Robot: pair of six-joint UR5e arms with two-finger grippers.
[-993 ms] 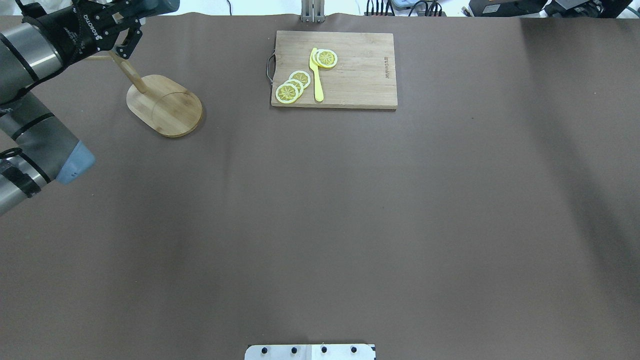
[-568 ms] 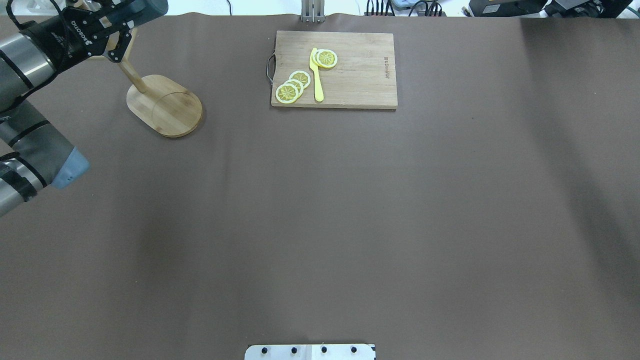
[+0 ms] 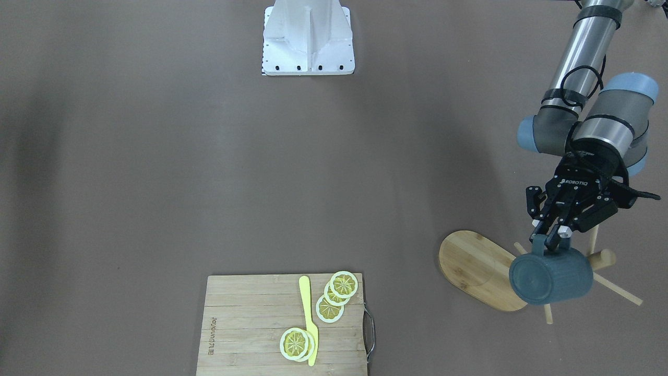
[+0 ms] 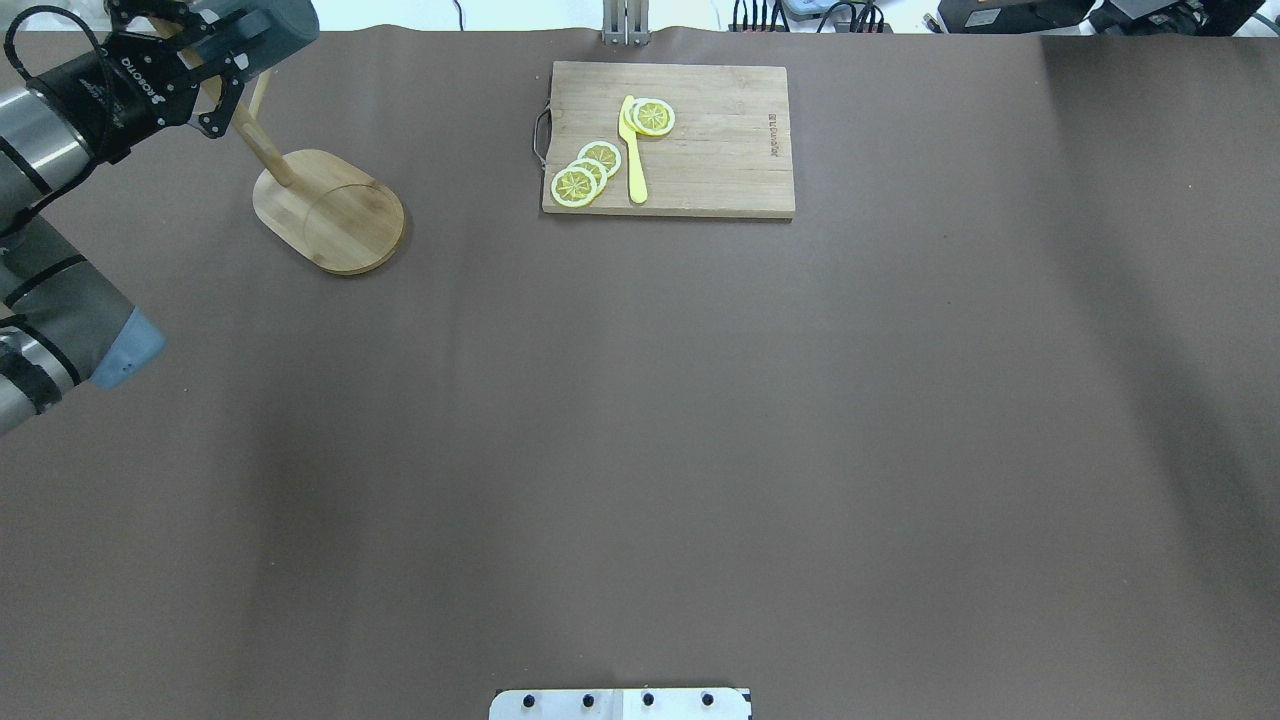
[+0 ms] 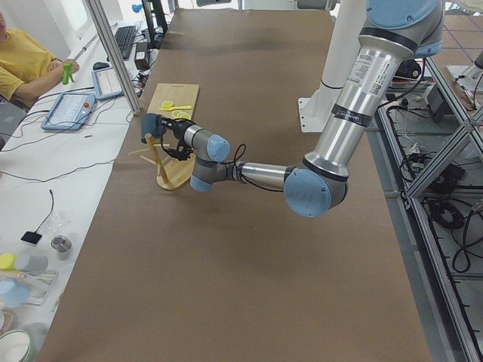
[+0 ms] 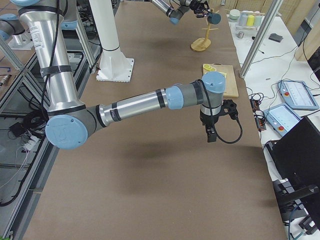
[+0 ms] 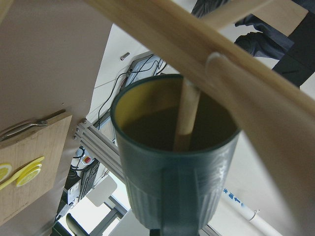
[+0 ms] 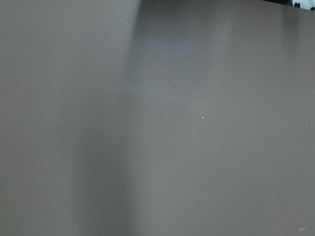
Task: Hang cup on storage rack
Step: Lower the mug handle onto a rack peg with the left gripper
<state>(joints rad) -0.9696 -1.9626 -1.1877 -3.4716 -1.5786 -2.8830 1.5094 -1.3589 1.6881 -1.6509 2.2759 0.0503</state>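
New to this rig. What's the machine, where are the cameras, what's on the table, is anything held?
Two robot arms share one brown table. Four fixed cameras: one over the robot's shoulders, one facing it from across the table, one at each table end. Two more ride on the wrists. The left arm has its jaws shut on the handle of a blue cup, held on its side at the pegs of a bamboo rack. Its wrist camera looks into the cup's yellow inside, with a peg crossing the mouth. The right arm hangs over the table, its camera showing only tabletop; its jaws are open. Also on the table: a board with lemon slices and a yellow knife.
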